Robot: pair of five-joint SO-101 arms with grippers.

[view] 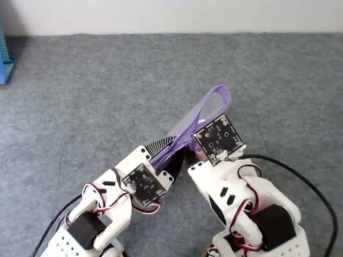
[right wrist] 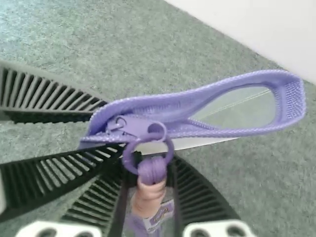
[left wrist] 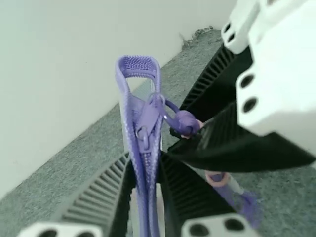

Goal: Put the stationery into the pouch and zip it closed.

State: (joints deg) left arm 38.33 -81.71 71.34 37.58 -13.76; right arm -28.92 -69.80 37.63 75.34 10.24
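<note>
**High view.** The left gripper (view: 163, 155) and the right gripper (view: 192, 150) meet over the grey table (view: 80, 96). Between them is the pouch (view: 214, 101), held off the surface with its purple zip edge running up and away from both sets of fingers. A blue object (view: 5, 64) stands well apart at the table's edge.

**Left wrist view.** The left gripper (left wrist: 145, 168) is clamped on the pouch (left wrist: 133, 84), one ribbed finger (left wrist: 98, 197) on each side of the zip tape. The slider (left wrist: 144, 132) sits just past the fingertips. Beside it the right gripper (left wrist: 180, 140) crosses in front, closed on the zip pull (left wrist: 185, 121).

**Right wrist view.** The right gripper (right wrist: 148, 173) pinches the zip pull (right wrist: 150, 168), whose ring hangs from the slider (right wrist: 116, 123). Beyond the slider the pouch (right wrist: 163, 106) gapes, unzipped to its far end. The left gripper (right wrist: 98, 131) clamps the pouch just beside the slider. A pinkish piece (right wrist: 148, 197) lies between the right fingers; I cannot tell what it is.
</note>
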